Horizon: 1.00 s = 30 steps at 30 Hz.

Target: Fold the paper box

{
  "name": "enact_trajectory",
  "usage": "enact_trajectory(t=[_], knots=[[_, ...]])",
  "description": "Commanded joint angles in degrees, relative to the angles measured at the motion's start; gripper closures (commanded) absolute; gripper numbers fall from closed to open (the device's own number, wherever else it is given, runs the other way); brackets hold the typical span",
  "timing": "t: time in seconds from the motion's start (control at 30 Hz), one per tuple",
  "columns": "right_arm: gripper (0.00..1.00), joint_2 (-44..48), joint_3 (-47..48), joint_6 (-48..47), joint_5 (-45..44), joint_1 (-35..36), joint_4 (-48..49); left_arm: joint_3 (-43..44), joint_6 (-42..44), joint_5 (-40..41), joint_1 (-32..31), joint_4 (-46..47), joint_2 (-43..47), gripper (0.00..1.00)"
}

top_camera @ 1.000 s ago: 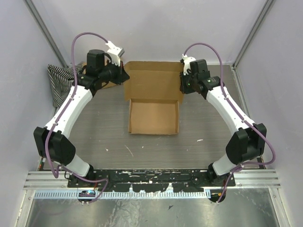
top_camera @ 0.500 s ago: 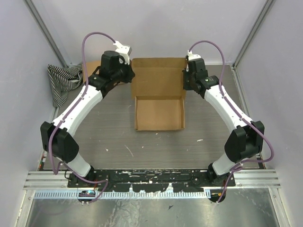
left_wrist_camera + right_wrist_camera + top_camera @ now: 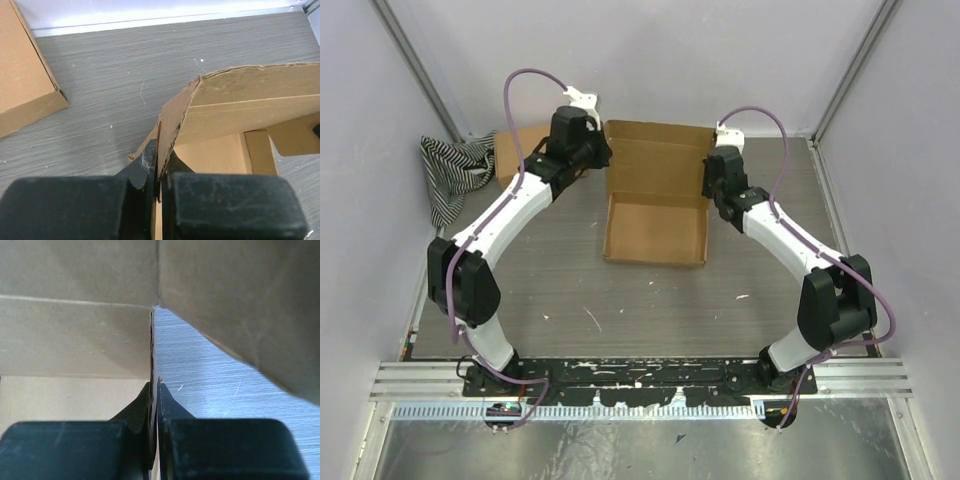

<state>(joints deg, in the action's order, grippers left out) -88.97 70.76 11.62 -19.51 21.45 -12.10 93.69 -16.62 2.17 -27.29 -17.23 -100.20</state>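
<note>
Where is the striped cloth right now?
In the top view, the striped cloth lies bunched at the far left by the left wall, just left of the spare cardboard box.

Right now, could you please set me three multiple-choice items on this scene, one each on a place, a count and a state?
1. Where does the striped cloth lie?
A. at the table's far left edge
B. between the two arm bases
C. by the right wall
2. How many brown cardboard boxes are in view?
A. one
B. two
C. four
3. How is the left gripper?
A. open over bare wood
B. shut on a flap of the paper box
C. shut on the cloth
Answers: 1 A, the overhead view shows it bunched there; 2 B, the paper box plus a second cardboard box beside the cloth; 3 B, its fingers pinch the cardboard edge.
</note>
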Motion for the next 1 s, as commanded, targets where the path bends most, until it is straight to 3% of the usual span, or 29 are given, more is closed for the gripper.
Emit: enact_trajectory(t=[0.0,0.3,0.6,0.77,0.97], knots=[[0.92,5.4,-7.1,1.2,-6.9,2.2,17.6,-2.8,-3.8,0.7,-0.8,7.1,0.6,0.91],[0.90,3.2,-12.7,1.6,-10.8,3.2,31.0,-8.4,-1.2,3.4,-1.0,14.9,2.4,0.91],[0.88,-3.9,-3.5,1.0,-9.8,3.2,28.5,-5.9,3.5,7.3,-0.9,18.7,-0.2,0.92],[0.86,-10.1,4.2,1.3,-8.3,3.2,21.1,-6.8,3.7,8.7,-0.9,18.8,-1.6,0.91],[0.85,-11.3,5.7,4.7,-4.3,3.2,11.9,-10.4,0.2,9.8,-1.0,18.3,-0.7,0.90]])
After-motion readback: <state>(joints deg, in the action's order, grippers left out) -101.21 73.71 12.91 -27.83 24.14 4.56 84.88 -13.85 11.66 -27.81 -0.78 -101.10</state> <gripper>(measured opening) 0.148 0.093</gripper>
